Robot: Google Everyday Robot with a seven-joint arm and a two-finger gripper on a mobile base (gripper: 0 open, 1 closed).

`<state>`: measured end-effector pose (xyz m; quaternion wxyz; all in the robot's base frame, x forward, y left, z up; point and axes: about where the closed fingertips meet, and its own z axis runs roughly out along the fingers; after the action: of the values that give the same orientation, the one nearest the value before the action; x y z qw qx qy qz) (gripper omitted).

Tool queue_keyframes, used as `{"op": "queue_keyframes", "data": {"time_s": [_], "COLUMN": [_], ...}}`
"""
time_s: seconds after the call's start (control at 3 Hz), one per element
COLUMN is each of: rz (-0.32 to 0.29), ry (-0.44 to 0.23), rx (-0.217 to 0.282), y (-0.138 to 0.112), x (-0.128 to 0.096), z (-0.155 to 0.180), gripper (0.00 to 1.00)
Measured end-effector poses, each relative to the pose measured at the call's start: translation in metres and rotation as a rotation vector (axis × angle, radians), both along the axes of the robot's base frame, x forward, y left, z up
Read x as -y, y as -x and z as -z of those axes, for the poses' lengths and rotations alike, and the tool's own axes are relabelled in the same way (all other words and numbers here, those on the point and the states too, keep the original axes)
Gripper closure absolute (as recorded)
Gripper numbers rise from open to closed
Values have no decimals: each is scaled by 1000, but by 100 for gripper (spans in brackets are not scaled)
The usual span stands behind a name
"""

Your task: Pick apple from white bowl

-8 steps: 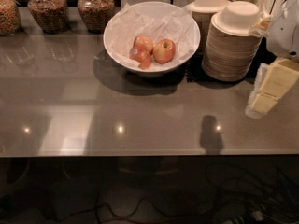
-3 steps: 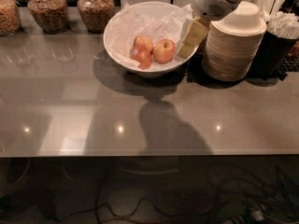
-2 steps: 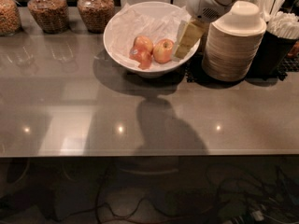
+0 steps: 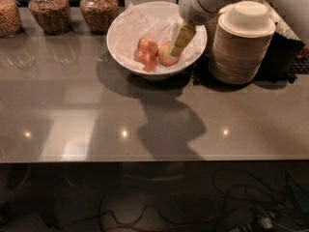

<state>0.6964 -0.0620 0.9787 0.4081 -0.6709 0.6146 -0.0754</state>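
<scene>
The white bowl point(image 4: 126, 38), wide, glossy and lined with crumpled white paper, stands at the back middle of the grey table. Inside it, two pinker apples point(image 4: 146, 52) touch each other. The apple point(image 4: 165, 57), yellow-orange with a red blush, lies just right of them. My gripper point(image 4: 180, 39) reaches over the bowl from the upper right. Its cream tip sits right over the apple's right side and hides part of it. It does not touch the apple.
Three glass jars of grains point(image 4: 47, 9) line the back left. A tall stack of small cream disposable bowls point(image 4: 240, 45) stands just right of the white bowl, with a black holder point(image 4: 285, 52) beyond it. The table's front edge point(image 4: 154, 159) runs across the frame.
The arm has swung in from the far right, past the stacked bowls, and the gripper has moved left over the white bowl, above the right-hand apple.
</scene>
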Motion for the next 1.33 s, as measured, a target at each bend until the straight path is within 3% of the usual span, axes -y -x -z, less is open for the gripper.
{"op": "queue_keyframes", "data": {"time_s": [0.33, 0.67, 1.33], "rz": [-2, -5, -19], "ry": [9, 57, 141], "rx": [4, -20, -121], "y": [-25, -41, -49], "x": [-2, 0, 2], "z": [17, 43, 97], "gripper": [1, 15, 14]}}
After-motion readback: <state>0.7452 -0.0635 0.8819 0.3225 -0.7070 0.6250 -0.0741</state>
